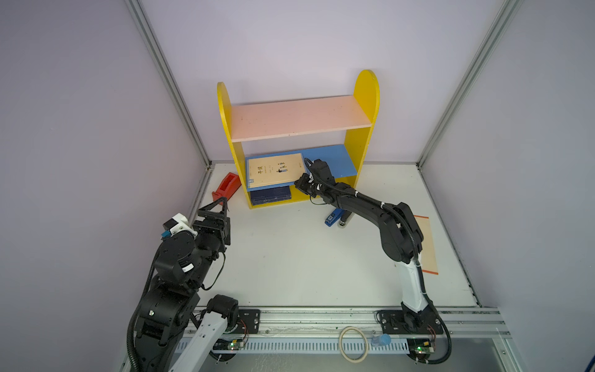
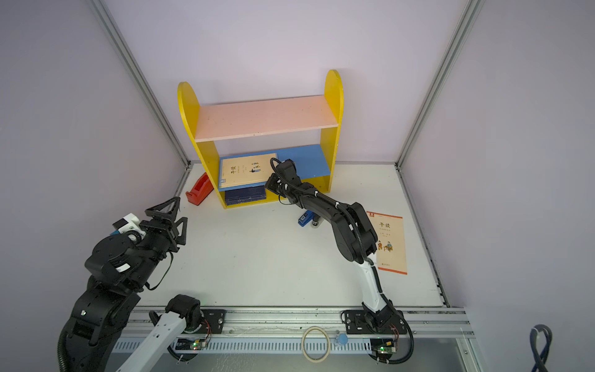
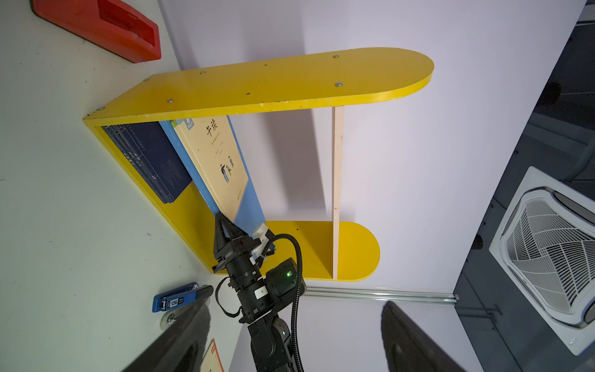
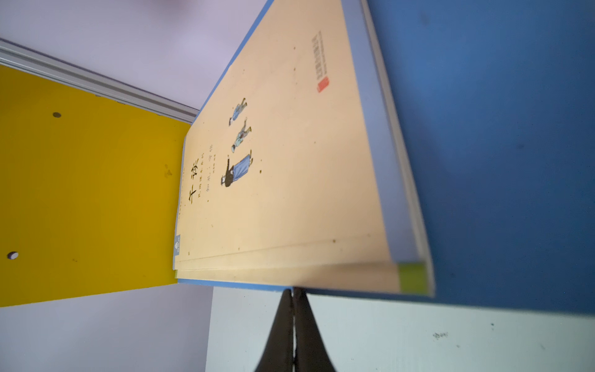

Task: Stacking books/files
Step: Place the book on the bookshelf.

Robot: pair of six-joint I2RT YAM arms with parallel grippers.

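My right gripper (image 4: pixel 294 293) is pinched fully shut on nothing, with its tips at the near edge of the blue shelf (image 1: pixel 335 161), just under the cream stack (image 1: pixel 275 172) lying at the shelf's left end. Left gripper (image 2: pixel 178 211) hangs wide open and empty, near left. Navy books (image 1: pixel 270 195) sit on the bottom board. One cream book (image 2: pixel 391 240) lies flat on the table (image 1: pixel 289 257), right. Risk: the shut tips slide under the stack (it overhangs a bit) and lever it off, or a push skews the top cover.

Pale lilac walls (image 1: pixel 80 96) with aluminium corner posts (image 1: pixel 167 80) enclose a white tabletop (image 1: pixel 289 257) bearing a yellow shelf unit (image 1: pixel 367 96).
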